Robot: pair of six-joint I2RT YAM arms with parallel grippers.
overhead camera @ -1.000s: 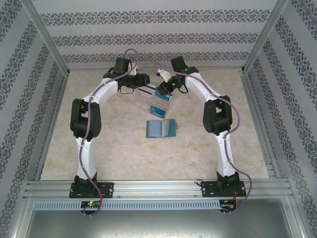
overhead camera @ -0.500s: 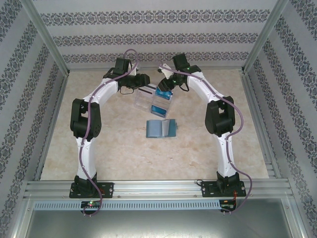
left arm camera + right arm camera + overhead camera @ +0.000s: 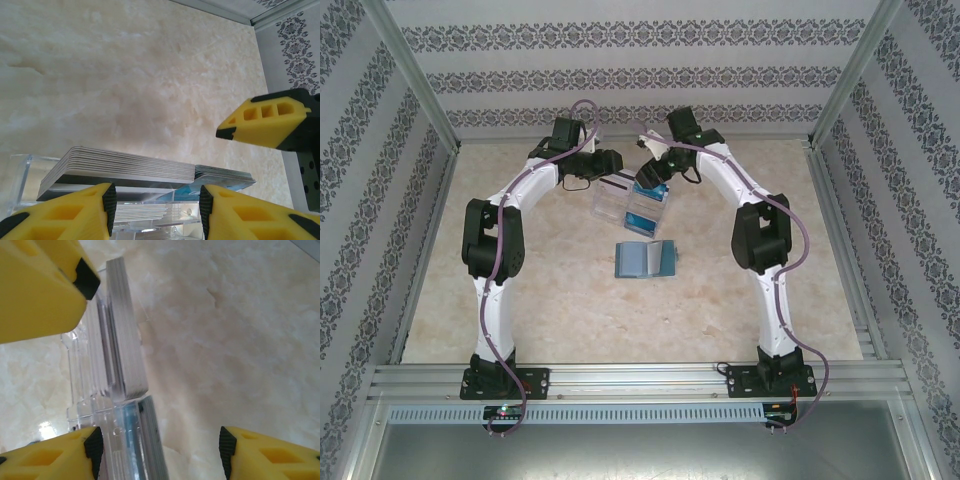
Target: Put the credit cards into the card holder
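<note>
**Worktop** (image 3: 570, 310): a marbled beige surface across the middle of the overhead frame. Both arms reach to its upper centre and meet over the clear tray (image 3: 612, 203).

**Clear tray:** compartmented and carrying the credit cards (image 3: 120, 167) in tightly packed stacks. The left wrist view shows a grey-edged stack with a bluer one just beside it.

**Card holder** (image 3: 646, 260): lies opened flat just below the tray in the overhead frame, apart from it, with the paler inside upward. It is too small to tell whether it holds any card.

**Left pincer** (image 3: 156, 205): released, with jaws spread at the bottom of its frame, close against the tray. Contact with the tray cannot be confirmed.

**Right pincer** (image 3: 157, 440): released, with jaws wide at the bottom of its frame. The edge of the card stack stands between them, nearer the finger at lower left.

**Assessment:** the step in hand appears to be drawing one card out of the tray, and the task looks barely begun.
- The right pincer should centre on the end card and close on that single edge.
- It should then lift along the card's own plane, so the tray walls do not bind.
- The left pincer should brace the tray against sliding or lifting.
- The chief risk is that thin, packed cards come away two at a time.
</note>
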